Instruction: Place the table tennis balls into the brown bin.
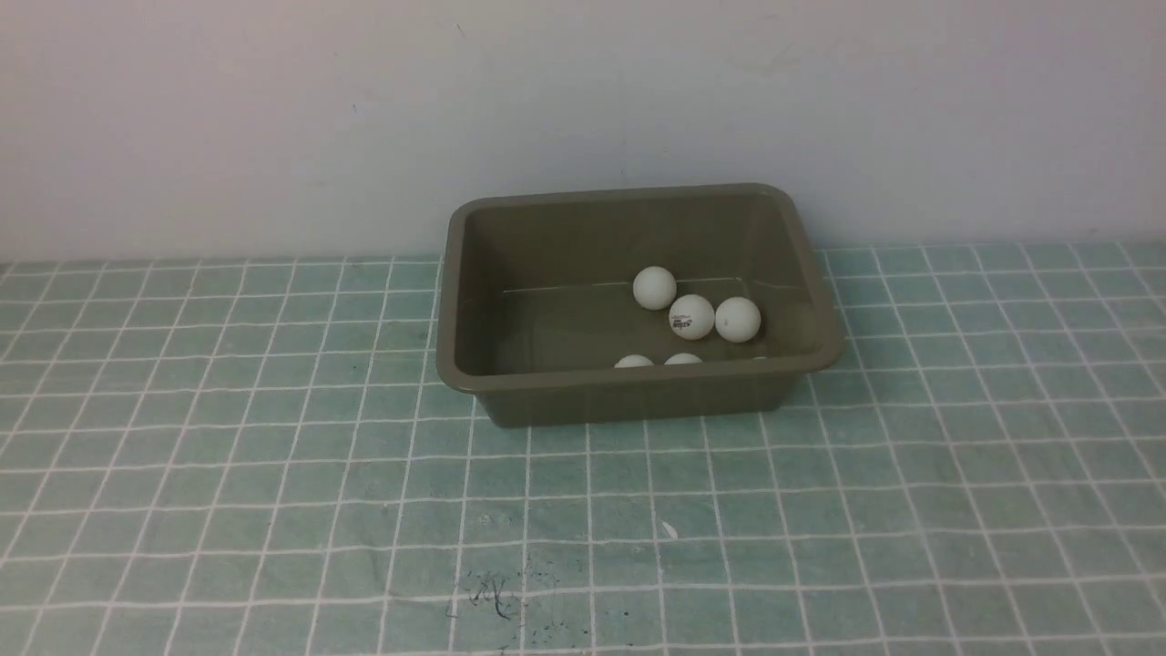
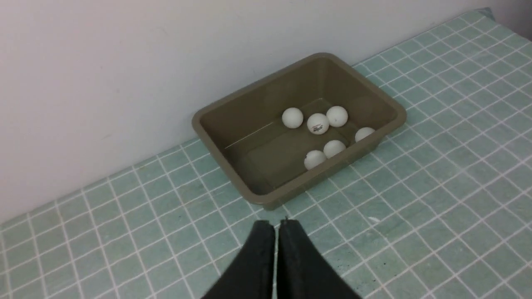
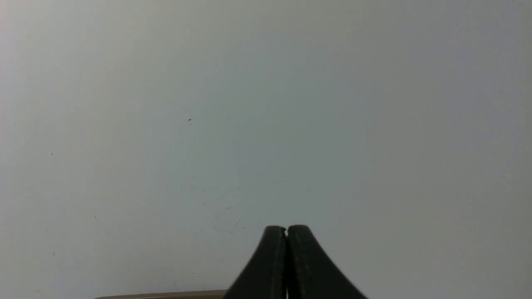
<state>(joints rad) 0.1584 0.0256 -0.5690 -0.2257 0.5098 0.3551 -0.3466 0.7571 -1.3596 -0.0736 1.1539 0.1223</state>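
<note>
Checked cloth; one brown bin holds six balls, two apparently touching

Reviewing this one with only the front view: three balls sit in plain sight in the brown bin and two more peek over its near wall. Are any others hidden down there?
Observer: Yes, one. The left wrist view shows six table tennis balls in the brown bin. The sixth ball lies by the near wall, right of the two that peek over.
Operator: No grippers in my view. Is either holding anything?
Observer: Neither. The left gripper and right gripper are both shut on nothing.
</note>
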